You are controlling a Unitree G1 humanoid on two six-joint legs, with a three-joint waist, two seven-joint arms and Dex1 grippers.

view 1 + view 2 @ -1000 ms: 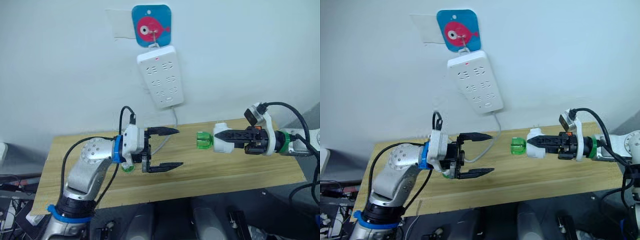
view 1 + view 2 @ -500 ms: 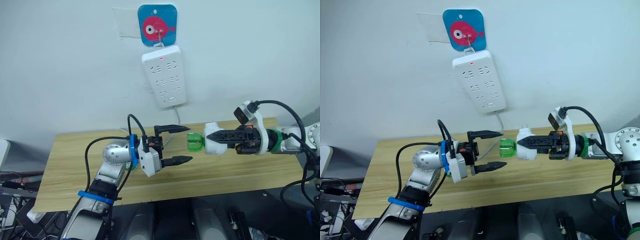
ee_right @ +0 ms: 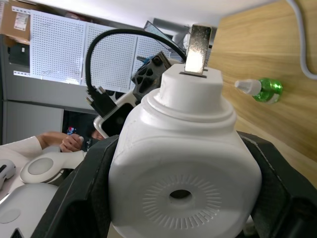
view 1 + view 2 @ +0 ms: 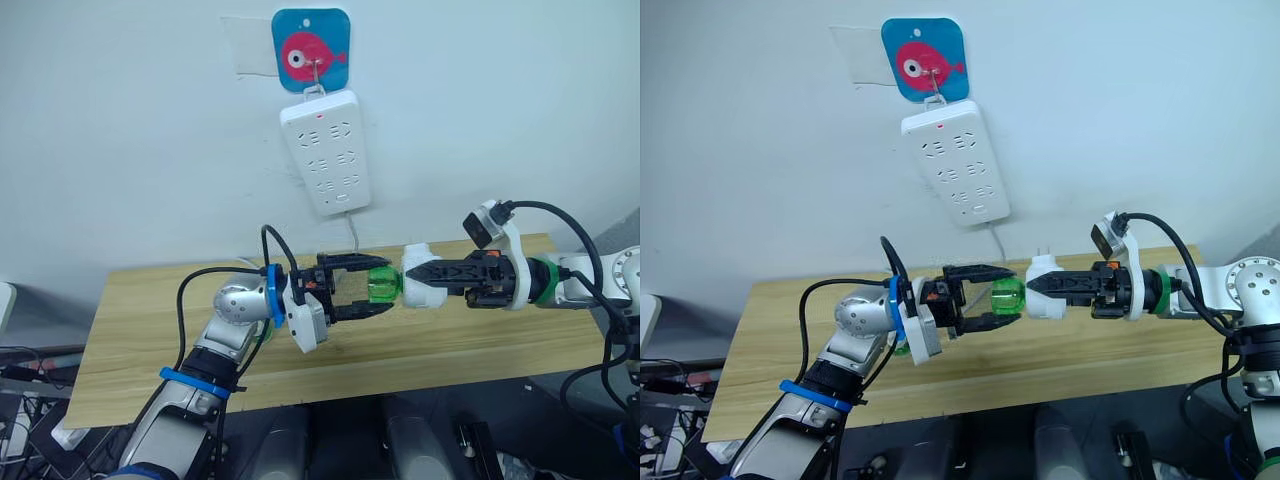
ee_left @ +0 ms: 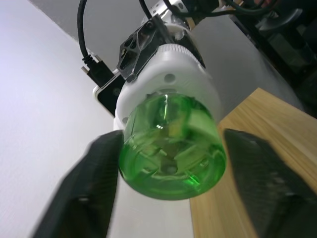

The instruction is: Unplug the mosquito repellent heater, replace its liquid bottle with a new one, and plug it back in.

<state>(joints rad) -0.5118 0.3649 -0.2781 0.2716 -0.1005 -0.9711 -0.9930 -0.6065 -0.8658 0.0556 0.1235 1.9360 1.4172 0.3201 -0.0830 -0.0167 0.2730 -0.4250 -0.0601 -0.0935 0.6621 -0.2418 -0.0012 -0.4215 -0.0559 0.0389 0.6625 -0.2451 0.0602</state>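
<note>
While the right tool point(image 4: 415, 276) grips the white heater point(image 4: 424, 277) above the tabletop point(image 4: 130, 320), plug prongs up and green bottle point(image 4: 381, 284) pointing toward the left arm, the left tool point(image 4: 375, 286) stands open with one finger on each side of that bottle. In the left wrist view the fingers point(image 5: 96, 186) flank the bottle point(image 5: 171, 148); I cannot tell whether they touch it. No brand, label or writing can be read on heater or bottle. A second green bottle point(image 3: 261, 88) stands on the tabletop. Behind, a white power strip point(image 4: 324, 153) hangs on the wall under a blue card with a red fish point(image 4: 311, 52); a red lamp is lit near the strip's top. Against half a second earlier, the left tool has moved up to the bottle, which was then clear of its fingers.
</note>
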